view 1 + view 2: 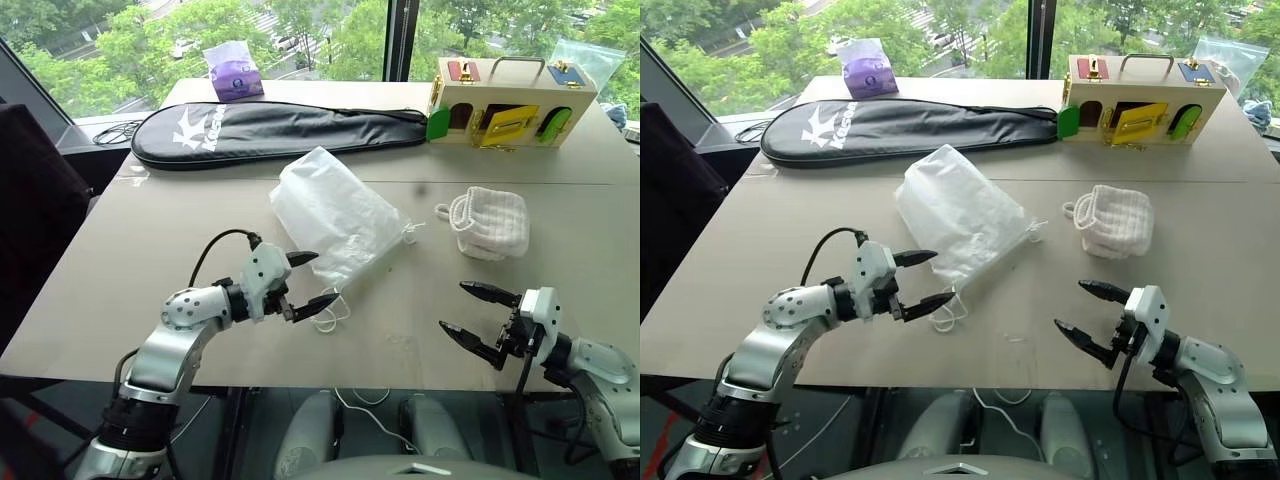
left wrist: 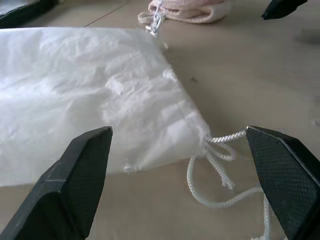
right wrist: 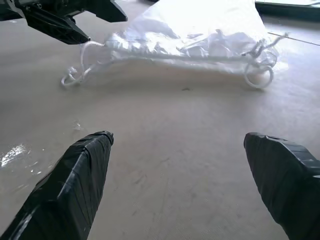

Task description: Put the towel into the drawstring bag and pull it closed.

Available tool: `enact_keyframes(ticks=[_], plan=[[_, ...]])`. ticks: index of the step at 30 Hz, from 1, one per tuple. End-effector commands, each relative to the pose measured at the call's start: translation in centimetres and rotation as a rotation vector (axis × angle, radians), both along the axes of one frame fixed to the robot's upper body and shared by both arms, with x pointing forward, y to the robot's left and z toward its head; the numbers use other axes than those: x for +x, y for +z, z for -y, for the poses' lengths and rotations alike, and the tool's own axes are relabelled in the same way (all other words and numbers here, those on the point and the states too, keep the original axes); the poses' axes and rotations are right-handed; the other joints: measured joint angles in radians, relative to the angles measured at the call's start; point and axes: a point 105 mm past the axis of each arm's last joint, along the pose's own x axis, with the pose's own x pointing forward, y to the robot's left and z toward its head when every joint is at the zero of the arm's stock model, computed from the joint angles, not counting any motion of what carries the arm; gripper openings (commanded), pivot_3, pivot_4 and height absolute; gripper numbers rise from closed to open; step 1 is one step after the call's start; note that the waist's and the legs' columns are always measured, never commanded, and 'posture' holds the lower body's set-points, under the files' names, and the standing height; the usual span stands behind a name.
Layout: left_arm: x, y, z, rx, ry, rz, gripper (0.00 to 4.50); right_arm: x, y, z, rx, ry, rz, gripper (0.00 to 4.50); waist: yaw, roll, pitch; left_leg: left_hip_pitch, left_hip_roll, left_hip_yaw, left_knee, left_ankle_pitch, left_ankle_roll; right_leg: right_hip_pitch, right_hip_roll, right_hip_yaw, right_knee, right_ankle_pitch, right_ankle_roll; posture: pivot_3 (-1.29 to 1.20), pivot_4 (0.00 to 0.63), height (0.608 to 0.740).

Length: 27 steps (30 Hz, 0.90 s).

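Lying flat in the middle of the big grey counter [image 1: 150, 270]: the thin, crinkly, see-through white drawstring bag [image 1: 330, 212], with its gathered mouth and loose white cords [image 1: 335, 308] pointing toward the near edge. Resting to the right of it, well apart and not inside: the small folded white towel [image 1: 490, 222] with a bumpy grid pattern and a looped cord edge. Hovering just beside the bag's mouth: the left gripper [image 1: 307, 282], its two black fingers [image 2: 82, 172] spreading wide, with one corner of the mouth and its knotted cord sitting between them and nothing being held. Hanging over bare counter near the front edge, in front of the towel and well short of it: the right gripper [image 1: 478, 315], its black fingers [image 3: 82, 172] also standing wide apart and holding nothing. Lying along the back of the counter: a long black racket case [image 1: 270, 128]. Sitting behind it near the window: a purple tissue pack [image 1: 234, 72]. Standing at the back right: a pale wooden box with coloured doors and a handle [image 1: 510, 100].
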Motion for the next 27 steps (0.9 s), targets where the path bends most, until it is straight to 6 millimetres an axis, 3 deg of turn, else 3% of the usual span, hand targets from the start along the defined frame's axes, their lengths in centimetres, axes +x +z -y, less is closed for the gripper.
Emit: enact_keyframes(ticks=[1, 6, 10, 19, 27], plan=[[-0.2, 1.6, 1.4, -0.032, -0.065, 0.031, 4.4, 0.0, 1.7, -0.4, 0.023, -0.004, 0.06, 4.48, 0.003, 0.0, 0.0, -0.001, 0.0, 0.0, 0.0, 0.0, 0.0, 0.0, 0.001, 0.0, 0.0, 0.0, 0.0, 0.0, 0.15, 0.74], [0.4, 2.1, 1.4, -0.025, -0.097, 0.022, 4.4, 0.3, 1.9, -0.1, 0.028, -0.036, 0.074, 4.48, 0.003, -0.001, 0.001, -0.001, 0.0, 0.001, 0.0, 0.0, 0.0, -0.001, 0.005, -0.001, 0.0, 0.0, 0.0, 0.0, 0.15, 0.74], [2.5, 2.6, 2.7, 0.011, -0.042, 0.121, 4.4, 0.4, 1.8, -0.1, 0.039, -0.059, 0.079, 4.48, 0.007, -0.002, 0.001, 0.0, 0.0, 0.001, 0.001, 0.0, 0.0, -0.001, 0.007, -0.002, 0.0, 0.0, 0.0, 0.0, 0.15, 0.74], [3.6, -0.6, 7.9, 0.148, 0.048, 0.236, 4.4, 0.6, 2.0, 0.2, 0.047, -0.102, 0.103, 4.48, 0.004, -0.004, 0.002, -0.003, -0.002, 0.0, 0.006, 0.0, 0.0, -0.001, 0.008, -0.003, 0.004, 0.003, 0.005, 0.0, 0.15, 0.74], [5.8, 1.3, 6.0, 0.336, 0.252, 0.689, 4.4, 0.1, 1.9, 0.0, 0.056, -0.127, 0.099, 4.48, 0.004, -0.003, 0.002, -0.004, -0.001, 0.0, 0.009, 0.0, 0.0, -0.002, 0.008, -0.003, 0.005, 0.003, 0.005, 0.0, 0.15, 0.74]])
